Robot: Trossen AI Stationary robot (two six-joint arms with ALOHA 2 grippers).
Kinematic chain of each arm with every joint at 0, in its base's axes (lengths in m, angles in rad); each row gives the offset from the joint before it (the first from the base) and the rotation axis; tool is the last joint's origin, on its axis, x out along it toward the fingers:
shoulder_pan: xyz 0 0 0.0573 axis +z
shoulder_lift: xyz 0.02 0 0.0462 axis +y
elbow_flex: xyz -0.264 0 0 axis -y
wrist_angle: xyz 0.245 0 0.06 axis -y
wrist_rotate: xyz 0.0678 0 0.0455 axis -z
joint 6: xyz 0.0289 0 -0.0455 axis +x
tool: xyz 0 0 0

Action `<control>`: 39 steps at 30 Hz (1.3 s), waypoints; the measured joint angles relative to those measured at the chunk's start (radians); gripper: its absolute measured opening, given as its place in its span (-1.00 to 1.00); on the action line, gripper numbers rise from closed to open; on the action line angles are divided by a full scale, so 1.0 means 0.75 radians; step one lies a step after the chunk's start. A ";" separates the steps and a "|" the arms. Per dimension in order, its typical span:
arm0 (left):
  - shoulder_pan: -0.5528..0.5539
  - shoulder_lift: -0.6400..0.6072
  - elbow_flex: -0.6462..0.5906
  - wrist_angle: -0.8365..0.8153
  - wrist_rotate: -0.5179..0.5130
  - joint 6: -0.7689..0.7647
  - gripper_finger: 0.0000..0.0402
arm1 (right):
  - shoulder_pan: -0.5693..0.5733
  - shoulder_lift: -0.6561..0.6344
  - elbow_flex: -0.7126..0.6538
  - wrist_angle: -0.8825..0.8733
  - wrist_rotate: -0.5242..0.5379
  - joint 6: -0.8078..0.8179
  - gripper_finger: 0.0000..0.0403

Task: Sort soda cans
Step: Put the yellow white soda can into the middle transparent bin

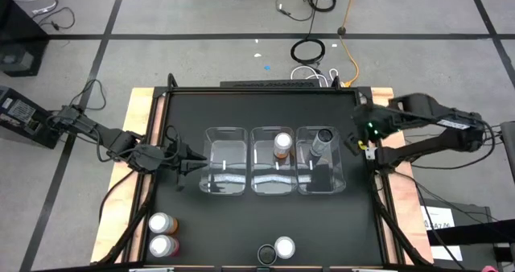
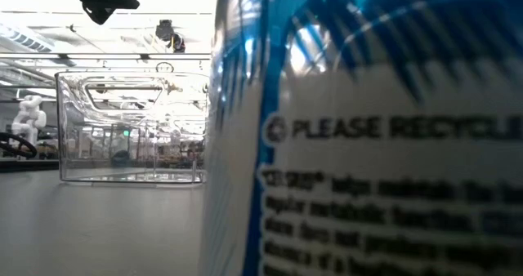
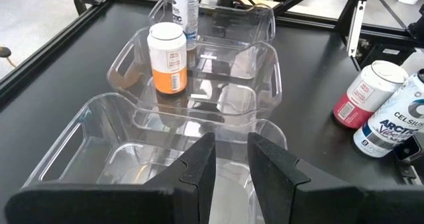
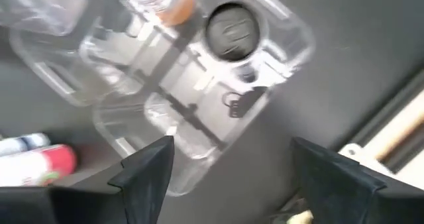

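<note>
Three clear bins stand in a row mid-table. The left bin [image 1: 225, 171] holds nothing. An orange can [image 1: 282, 146] [image 3: 167, 58] stands in the middle bin. A dark-topped can [image 1: 323, 141] [image 4: 232, 28] with a blue-and-white label stands in the right bin [image 1: 322, 179]. My right gripper [image 1: 362, 135] [image 4: 232, 177] hangs open above the table just right of that bin, with nothing between its fingers. My left gripper [image 1: 189, 161] [image 3: 232, 164] waits at the left bin's left end, its fingers a narrow gap apart and bare. An orange-sided can and a red-sided can [image 1: 161, 222] [image 1: 163, 245] stand upright on the table at near left.
A pink can [image 1: 284, 246] [image 3: 364, 95] and a dark-topped blue-and-white can [image 1: 266, 253] [image 3: 397, 124] stand at the near edge's middle. The blue-and-white can [image 2: 368, 145] fills most of the low view. A raised black rim [image 1: 265, 89] frames the table.
</note>
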 joint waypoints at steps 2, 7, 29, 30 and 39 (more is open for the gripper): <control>0.000 0.000 0.000 -0.001 0.000 0.001 -0.51 | 0.123 -0.005 0.000 0.033 0.030 0.112 0.42; 0.000 0.000 0.000 -0.004 0.000 0.001 -0.51 | 0.421 0.044 -0.007 0.247 0.177 0.247 0.40; 0.000 0.000 0.105 -0.122 0.026 -0.124 -0.54 | 0.956 0.581 -0.024 0.445 0.347 0.689 0.40; 0.000 0.000 0.123 -0.141 0.027 -0.140 -0.55 | 0.965 0.601 -0.024 0.445 0.347 0.708 0.40; 0.000 0.001 0.152 -0.034 0.026 -0.120 -0.57 | 1.014 0.737 -0.024 0.447 0.344 0.831 0.40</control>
